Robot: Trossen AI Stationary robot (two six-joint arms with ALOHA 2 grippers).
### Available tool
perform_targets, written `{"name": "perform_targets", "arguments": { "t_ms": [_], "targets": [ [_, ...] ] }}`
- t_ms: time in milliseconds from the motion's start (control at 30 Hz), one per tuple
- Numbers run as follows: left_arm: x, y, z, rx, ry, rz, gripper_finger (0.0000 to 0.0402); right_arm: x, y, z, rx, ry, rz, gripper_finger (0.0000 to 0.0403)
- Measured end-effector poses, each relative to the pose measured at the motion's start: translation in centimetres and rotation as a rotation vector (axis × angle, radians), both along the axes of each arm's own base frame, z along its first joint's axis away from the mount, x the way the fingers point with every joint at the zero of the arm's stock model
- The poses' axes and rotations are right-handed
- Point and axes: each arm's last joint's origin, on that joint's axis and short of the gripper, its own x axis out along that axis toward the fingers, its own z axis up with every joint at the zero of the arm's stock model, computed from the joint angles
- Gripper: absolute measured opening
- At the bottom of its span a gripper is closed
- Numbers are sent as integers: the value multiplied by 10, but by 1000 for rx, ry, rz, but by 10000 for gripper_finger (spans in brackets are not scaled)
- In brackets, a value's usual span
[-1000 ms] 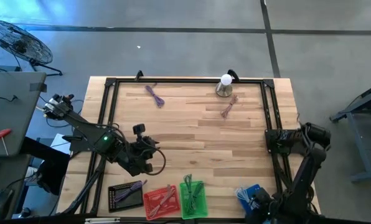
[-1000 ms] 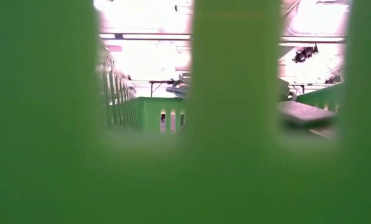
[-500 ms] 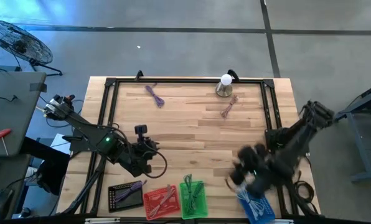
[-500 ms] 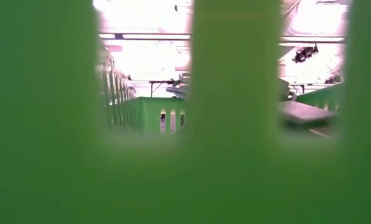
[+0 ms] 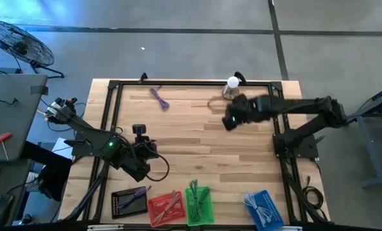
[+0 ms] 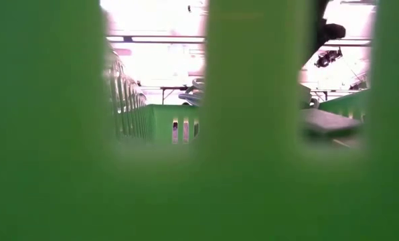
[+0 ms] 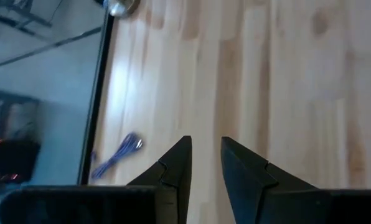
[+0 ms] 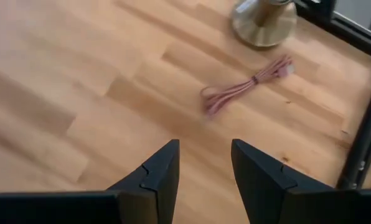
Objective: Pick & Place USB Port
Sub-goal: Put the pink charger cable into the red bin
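I see two dark jointed arms, a green indicator light (image 5: 106, 143) on the left one, each pincer with matte black wedge-shaped fingers (image 8: 157, 177).

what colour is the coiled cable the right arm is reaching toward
Pink: the bundled pink cable on the wooden table shows best in the right wrist view.

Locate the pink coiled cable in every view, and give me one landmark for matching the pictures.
High view: pink cable near the table's far edge, mostly hidden under the right gripper.
Low view: not in it; a green basket wall fills the picture.
Left wrist view: not in it.
Right wrist view: cable lies ahead of the open fingers.
Shared landmark: the brass lamp base beside the cable.
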Motion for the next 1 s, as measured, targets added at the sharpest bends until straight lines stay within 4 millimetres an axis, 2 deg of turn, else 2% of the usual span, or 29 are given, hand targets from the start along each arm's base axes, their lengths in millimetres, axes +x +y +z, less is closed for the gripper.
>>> {"name": "perform_targets", "arguments": {
  "t_ms": [267,433,700,1000],
  "targets": [
    [-10,7,-26,32,59,104,81,3,-83,-7,63,-127,-309,137],
    [-15,10,-47,57,81,141,81,9,-115,-30,154,-85,-396,137],
    [-21,14,-67,50,96,201,81,27,-132,-81,353,54,-495,137],
    [-22,14,-78,21,110,205,81,36,-137,-115,397,184,-545,137]
  ]
}}
